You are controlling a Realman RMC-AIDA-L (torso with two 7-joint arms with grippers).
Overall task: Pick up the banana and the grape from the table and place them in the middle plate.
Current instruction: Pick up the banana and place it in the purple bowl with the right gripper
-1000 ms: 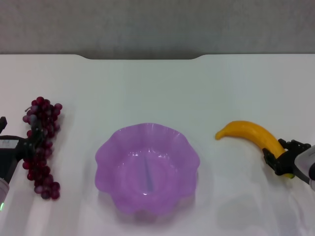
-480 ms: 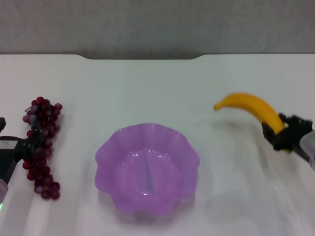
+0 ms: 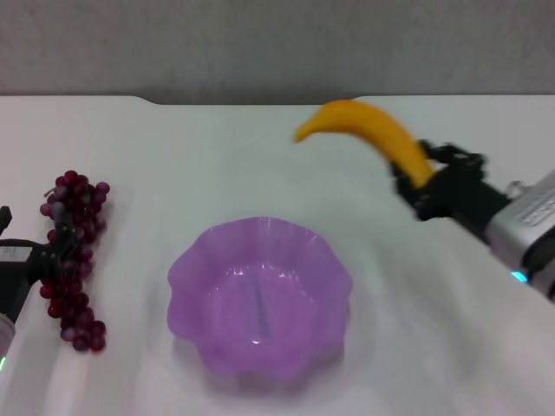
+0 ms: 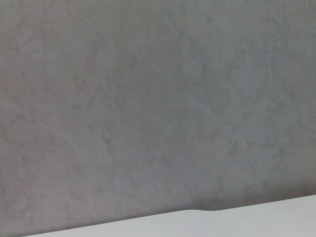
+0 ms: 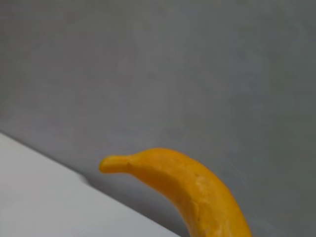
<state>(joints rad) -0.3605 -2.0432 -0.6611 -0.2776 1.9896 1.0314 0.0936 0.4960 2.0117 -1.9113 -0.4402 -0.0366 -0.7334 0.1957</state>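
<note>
My right end effector, in the upper right of the head view, is clamped on the banana, holding it in the air above the desk. My left end effector at the left edge hovers open near the grape, which lies on the desk. The middle plate sits at lower centre.

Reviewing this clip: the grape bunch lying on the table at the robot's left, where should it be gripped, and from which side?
Probably across the bunch's middle, from above. The grape lies flat and lengthwise on the table, long and narrow, so jaws straddling its narrow width would close on the most fruit. The left gripper hovers open near that mid-section. The right gripper holds the banana aloft, near its end.
</note>
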